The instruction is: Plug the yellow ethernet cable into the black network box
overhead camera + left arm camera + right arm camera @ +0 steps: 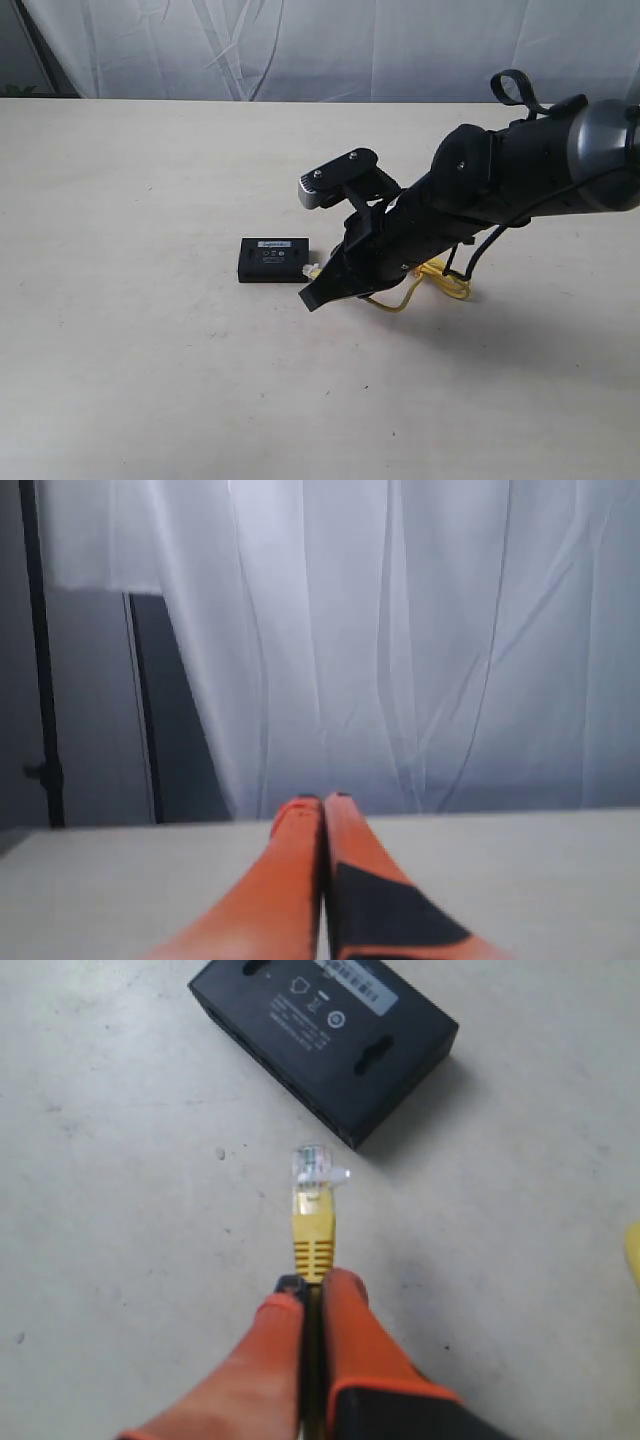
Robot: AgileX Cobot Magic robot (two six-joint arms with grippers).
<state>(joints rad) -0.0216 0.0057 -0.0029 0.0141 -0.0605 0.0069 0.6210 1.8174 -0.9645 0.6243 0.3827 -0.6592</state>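
Now, right pincer [312,1288] clamped on yellow ethernet cable [312,1230], plug [312,1165] just short of black network box [330,1040], left pincer [322,802] clenched

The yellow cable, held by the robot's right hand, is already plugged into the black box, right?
No. The right hand does hold the yellow cable, but its clear plug sits short of the black box, not in it; the right wrist view shows the gap.

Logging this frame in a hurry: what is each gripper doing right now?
Left gripper: closed, holding nothing.
Right gripper: closed on the yellow ethernet cable.
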